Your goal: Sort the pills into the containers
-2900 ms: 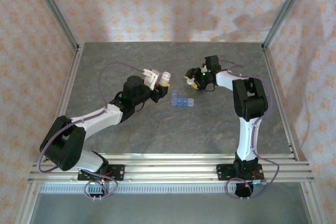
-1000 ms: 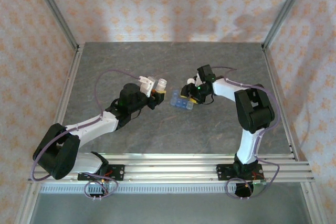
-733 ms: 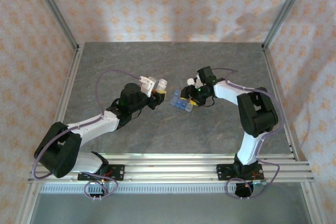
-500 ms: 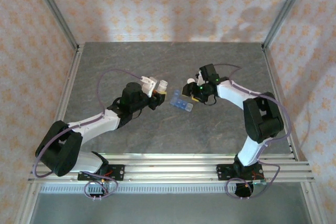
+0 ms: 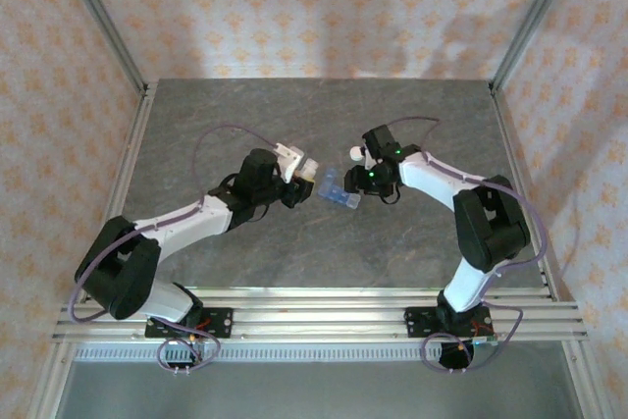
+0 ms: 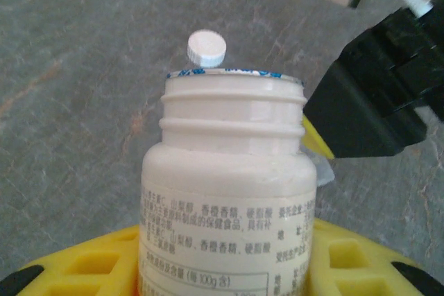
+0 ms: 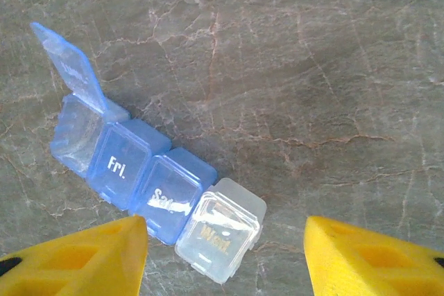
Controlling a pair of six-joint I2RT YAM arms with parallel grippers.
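My left gripper is shut on a white bottle with a printed label and no cap, its mouth pointing away from the wrist camera. One round white bottle cap shows just beyond the rim. In the top view the bottle lies tipped towards the containers, a short blue pill box at the table's centre. In the right wrist view the containers have the far-left lid standing open, blue "Fri." and "Sat" cells and a clear "Wed" cell. My right gripper hovers open over that clear end.
The grey stone-patterned table is fenced by aluminium posts and a rail along the near edge, with patterned cloth walls behind. The right gripper's black body is close beside the bottle mouth.
My left arm has come down lower and tipped the bottle towards the pill box. My right gripper has moved closer to the box's right end.
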